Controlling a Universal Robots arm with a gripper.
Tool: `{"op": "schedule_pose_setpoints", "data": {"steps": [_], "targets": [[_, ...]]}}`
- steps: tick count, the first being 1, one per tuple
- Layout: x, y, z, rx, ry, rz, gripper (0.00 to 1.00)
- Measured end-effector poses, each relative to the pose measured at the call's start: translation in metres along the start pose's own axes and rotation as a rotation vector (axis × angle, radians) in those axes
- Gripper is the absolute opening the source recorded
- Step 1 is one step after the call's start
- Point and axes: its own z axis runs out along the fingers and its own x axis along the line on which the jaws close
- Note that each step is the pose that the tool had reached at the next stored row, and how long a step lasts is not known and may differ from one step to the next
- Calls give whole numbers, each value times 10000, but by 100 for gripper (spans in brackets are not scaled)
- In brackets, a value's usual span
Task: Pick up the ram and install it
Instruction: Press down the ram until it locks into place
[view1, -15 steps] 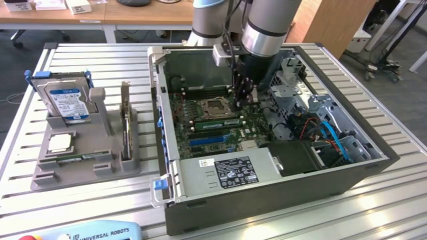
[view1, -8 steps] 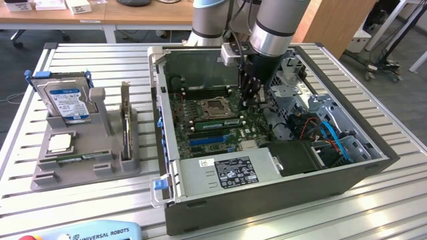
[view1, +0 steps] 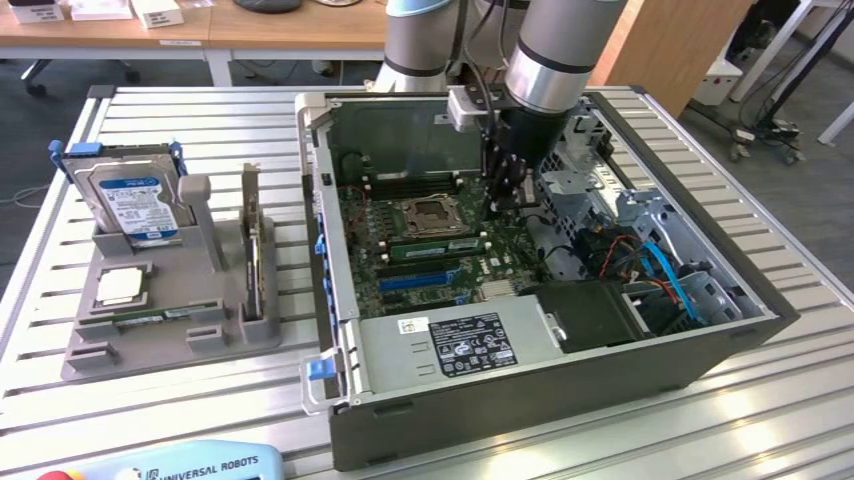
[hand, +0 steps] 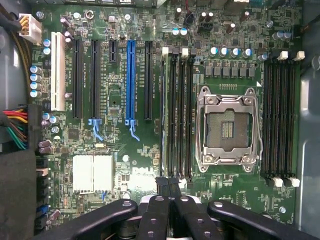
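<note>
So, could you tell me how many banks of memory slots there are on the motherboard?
2. One bank lies between the CPU socket and the blue slot; the other flanks the socket's opposite side. The gripper hides some board.

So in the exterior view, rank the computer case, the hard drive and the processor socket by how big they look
Largest to smallest, as they look:
1. computer case
2. hard drive
3. processor socket
The socket sits deeper in the scene than the drive, so their gap is less sure.
</note>
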Motion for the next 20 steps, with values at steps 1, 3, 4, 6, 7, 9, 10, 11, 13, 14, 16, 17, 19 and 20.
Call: {"op": "schedule_pose_setpoints", "data": {"steps": [1,3,4,6,7,9,10,11,13,14,16,17,19,20], "targets": [[0,0,7,0,0,0,10],[1,-1,27,-1,0,0,10],[1,-2,37,-1,1,0,10],[2,-4,56,-1,1,0,10],[2,-4,65,-1,1,0,10],[3,-5,83,-1,-1,1,10],[3,-5,92,-1,-3,2,10],[3,-6,101,-2,-3,5,10],[4,-7,120,0,-8,15,10],[4,-7,129,0,-11,23,10],[5,-8,146,1,-19,33,10],[5,-8,154,1,-23,38,10],[5,-9,171,0,-31,45,10],[6,-9,179,0,-35,49,10]]}}
